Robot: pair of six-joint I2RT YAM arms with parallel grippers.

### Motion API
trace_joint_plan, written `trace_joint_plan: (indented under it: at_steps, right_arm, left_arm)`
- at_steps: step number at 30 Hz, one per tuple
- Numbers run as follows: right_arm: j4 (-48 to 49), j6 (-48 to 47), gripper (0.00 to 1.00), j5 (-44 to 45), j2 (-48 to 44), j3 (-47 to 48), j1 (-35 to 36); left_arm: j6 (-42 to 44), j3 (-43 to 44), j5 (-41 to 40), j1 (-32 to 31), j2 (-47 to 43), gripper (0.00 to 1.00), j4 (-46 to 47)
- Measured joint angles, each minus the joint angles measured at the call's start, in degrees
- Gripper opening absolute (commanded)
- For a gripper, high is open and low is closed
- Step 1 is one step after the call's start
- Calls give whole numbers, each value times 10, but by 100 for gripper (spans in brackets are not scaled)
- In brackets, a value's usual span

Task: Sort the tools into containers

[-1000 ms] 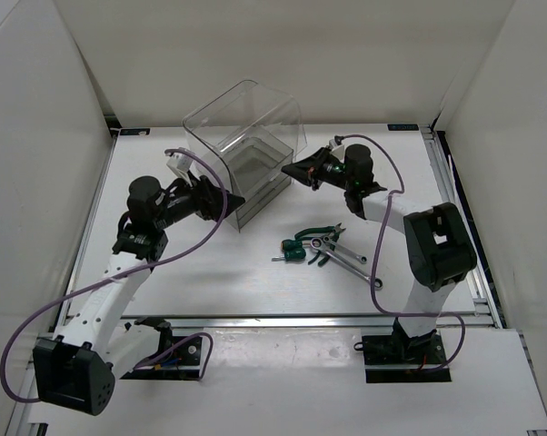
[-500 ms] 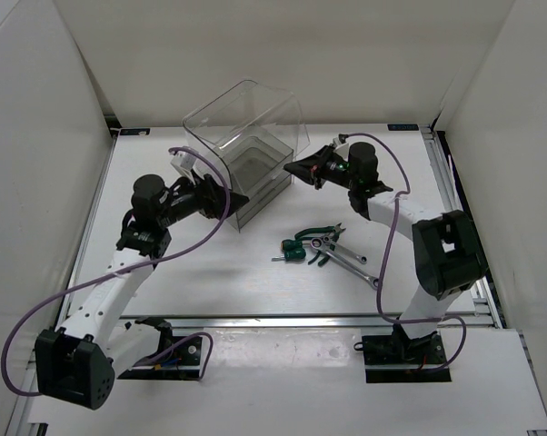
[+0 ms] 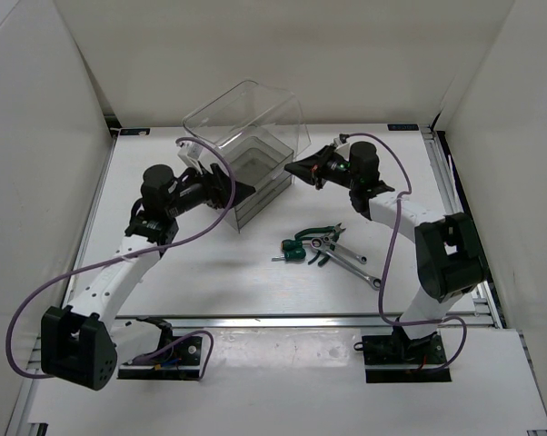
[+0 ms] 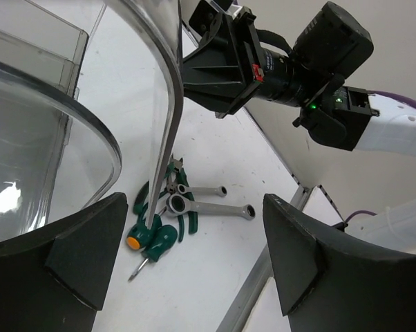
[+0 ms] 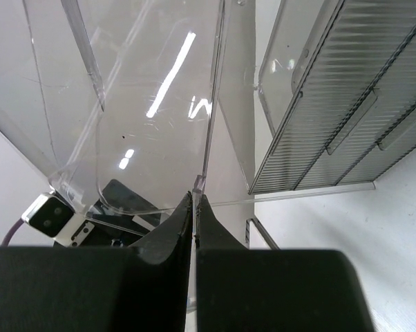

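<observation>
The tools lie in one heap on the white table: two green-handled screwdrivers [image 3: 295, 251] [image 4: 151, 239], green-handled pliers [image 3: 321, 233] [image 4: 182, 223] and two silver wrenches [image 3: 348, 258] [image 4: 209, 208]. The containers are smoky-clear drawers [image 3: 255, 168] [image 5: 346, 104] in a tall transparent organiser [image 3: 242, 123]. My left gripper [image 3: 241, 193] [image 4: 194, 204] is open at the organiser's front corner, with a clear curved wall edge [image 4: 171, 124] standing between its fingers. My right gripper [image 3: 297, 170] [image 5: 195, 197] is shut, its tips touching a thin clear edge [image 5: 209, 117] on the organiser's right side. In the left wrist view the right gripper [image 4: 218, 59] shows beyond that wall.
White walls enclose the table [image 3: 210, 272] on three sides. An aluminium rail [image 3: 283, 318] runs along the near edge, another [image 3: 442, 195] along the right. Purple cables [image 3: 387, 227] loop from both arms. Open tabletop lies between the organiser and the tool heap.
My left arm has swung right and forward, bringing its open fingers up to the organiser's front corner. The right gripper shifted slightly at the organiser's side and stays shut.
</observation>
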Motion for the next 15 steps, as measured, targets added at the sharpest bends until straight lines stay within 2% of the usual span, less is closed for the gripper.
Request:
trace_joint_plan:
  at_steps: [15]
  right_arm:
    - [3,10,0,0,-13,0,0]
  left_arm:
    - [-16,29,-37,-9,38,88,24]
